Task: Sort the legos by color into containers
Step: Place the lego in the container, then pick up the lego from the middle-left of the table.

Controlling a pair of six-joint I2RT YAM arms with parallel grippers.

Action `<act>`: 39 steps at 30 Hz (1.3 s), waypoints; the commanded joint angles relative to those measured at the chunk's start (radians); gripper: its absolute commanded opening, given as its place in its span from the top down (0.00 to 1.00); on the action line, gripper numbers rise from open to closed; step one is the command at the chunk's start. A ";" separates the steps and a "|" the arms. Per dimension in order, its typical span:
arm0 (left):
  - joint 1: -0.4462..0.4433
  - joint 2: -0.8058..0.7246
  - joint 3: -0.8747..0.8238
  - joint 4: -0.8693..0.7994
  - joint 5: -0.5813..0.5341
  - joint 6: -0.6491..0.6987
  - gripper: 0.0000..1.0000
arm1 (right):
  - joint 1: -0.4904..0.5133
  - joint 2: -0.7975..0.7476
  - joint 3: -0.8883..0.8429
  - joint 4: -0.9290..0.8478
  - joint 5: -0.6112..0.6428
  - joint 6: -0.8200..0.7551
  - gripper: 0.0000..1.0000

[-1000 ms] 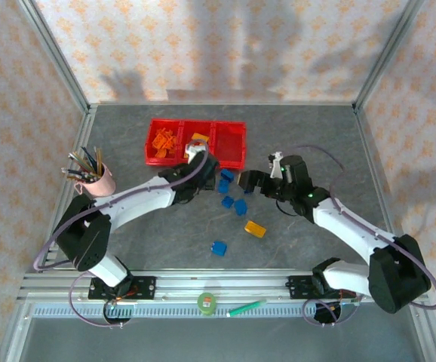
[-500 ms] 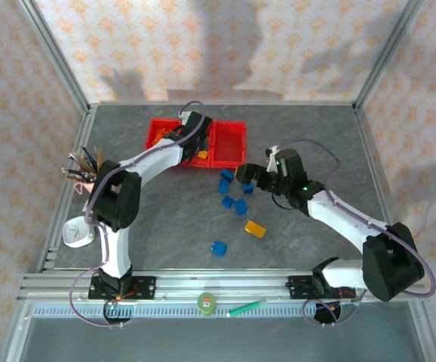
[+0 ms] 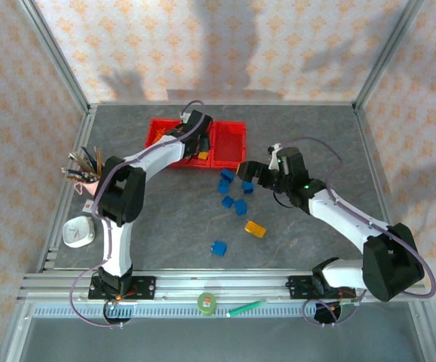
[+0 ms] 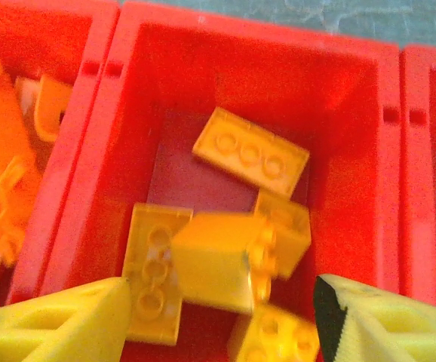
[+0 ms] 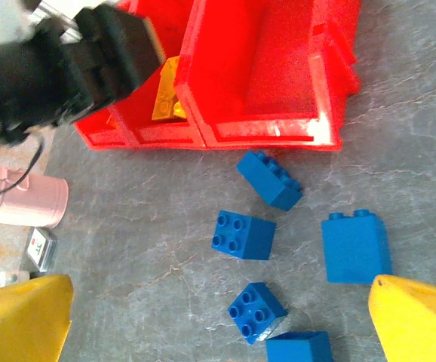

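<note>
The left hand (image 4: 222,285) hangs over the middle one of the three joined red bins (image 4: 256,60), which sit in the upper middle of the overhead view. Its two yellow fingers (image 4: 59,324) stand moderately apart at the bottom corners of the left wrist view and grip nothing. Between them, touching neither, a blurred yellow brick (image 4: 218,260) is falling toward the other yellow bricks (image 4: 252,153) in that bin. Round studs show on their tops, but no lettering on them can be read. At the left edge of that frame, orange pieces (image 4: 7,173) lie in the neighbouring bin.

The right hand (image 5: 222,286) hovers above the grey tabletop (image 5: 150,196) just below the bins. Its fingers are spread wide at the bottom corners of its own view and hold nothing. Under it lie five blue bricks (image 5: 242,234), loose, near one another and apart from the bins. In the overhead view one more blue brick (image 3: 219,248) and a yellow-orange brick (image 3: 255,228) lie lower, near the centre of the frame.

A pink cup (image 5: 22,200) of pencils stands at the left. Just below it, a small white timer (image 5: 41,247) carries a dark mark that is too small to read. A green tape roll (image 3: 206,302) and a green pen (image 3: 247,307) rest on the rail at the bottom centre.
</note>
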 commanded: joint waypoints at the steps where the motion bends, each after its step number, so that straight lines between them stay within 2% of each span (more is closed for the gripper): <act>1: -0.053 -0.171 -0.088 -0.008 0.042 -0.015 0.31 | -0.038 -0.050 -0.006 -0.032 -0.002 -0.007 0.00; 5: -0.140 -0.284 -0.201 -0.004 0.050 -0.045 0.29 | -0.062 -0.083 -0.022 -0.093 0.001 -0.027 0.00; 11: -0.322 -0.382 -0.323 -0.003 0.032 -0.137 0.25 | -0.091 -0.156 -0.069 -0.182 0.027 -0.034 0.00; 20: -0.577 -0.349 -0.371 -0.014 0.004 -0.250 0.19 | -0.115 -0.293 -0.162 -0.344 0.065 -0.001 0.00; 25: -0.651 -0.281 -0.360 -0.008 0.029 -0.272 0.12 | -0.117 -0.388 -0.217 -0.426 0.143 0.065 0.00; 29: -0.691 -0.245 -0.345 0.008 0.043 -0.272 0.10 | -0.118 -0.443 -0.238 -0.456 0.212 0.161 0.00; 39: -0.728 -0.110 -0.269 0.020 0.070 -0.244 0.06 | -0.121 -0.450 -0.232 -0.468 0.301 0.208 0.00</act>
